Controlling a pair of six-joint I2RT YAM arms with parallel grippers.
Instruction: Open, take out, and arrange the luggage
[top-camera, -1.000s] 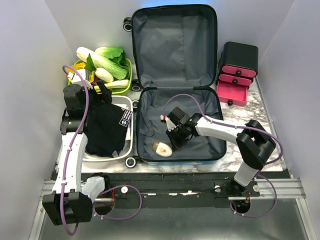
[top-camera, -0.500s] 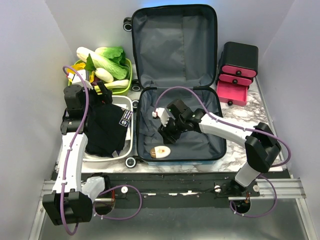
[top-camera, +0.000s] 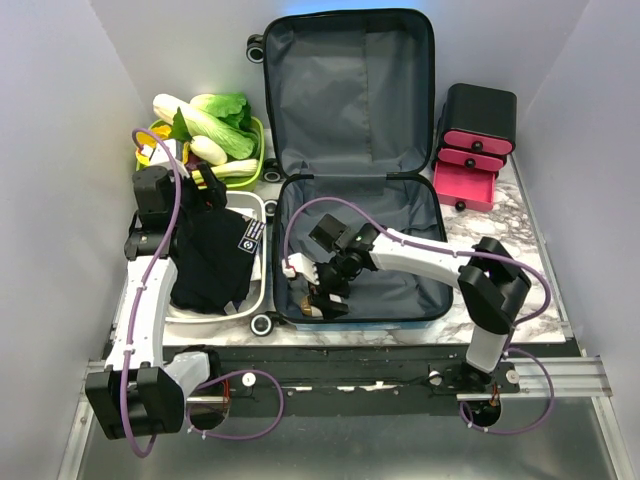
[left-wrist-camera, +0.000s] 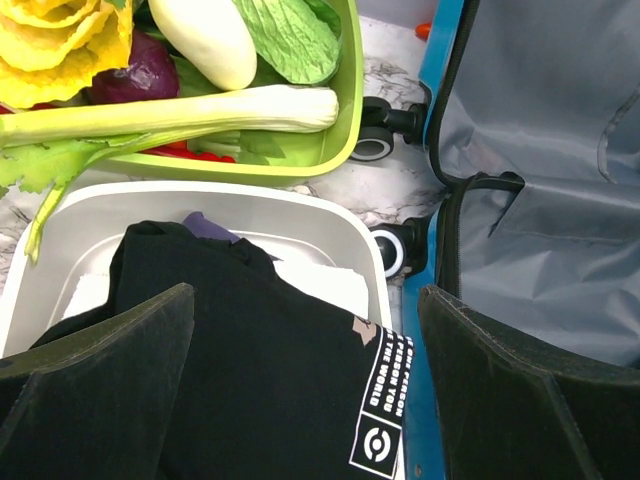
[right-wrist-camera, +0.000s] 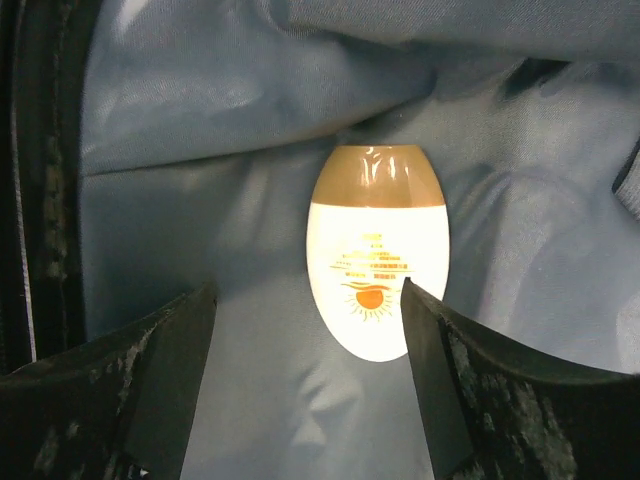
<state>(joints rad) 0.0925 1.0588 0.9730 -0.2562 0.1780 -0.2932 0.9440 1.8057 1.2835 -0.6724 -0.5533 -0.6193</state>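
Observation:
The luggage (top-camera: 350, 100), a blue suitcase with grey lining, lies open flat, its lid toward the back. A white oval bottle (right-wrist-camera: 377, 250) with a tan cap and an orange sun print rests on the lining (right-wrist-camera: 200, 150) in the near-left corner of the lower half. My right gripper (top-camera: 318, 293) hangs open just over it; in the right wrist view the gripper (right-wrist-camera: 305, 295) has the bottle ahead, close to the right finger. The arm mostly hides the bottle from above. My left gripper (top-camera: 205, 185) is open above a black garment (left-wrist-camera: 250, 370) in a white tub (left-wrist-camera: 250, 195).
A green tray (top-camera: 258, 150) of toy vegetables sits at the back left, behind the white tub (top-camera: 262, 215). A black box with pink drawers (top-camera: 475, 135) stands at the right, its bottom drawer (top-camera: 465, 185) pulled out. Suitcase wheels (left-wrist-camera: 385, 130) lie just right of the tray and tub.
My right gripper has opened and swung left and nearer, from the middle of the suitcase's lower half to over the bottle. The left arm has barely shifted.

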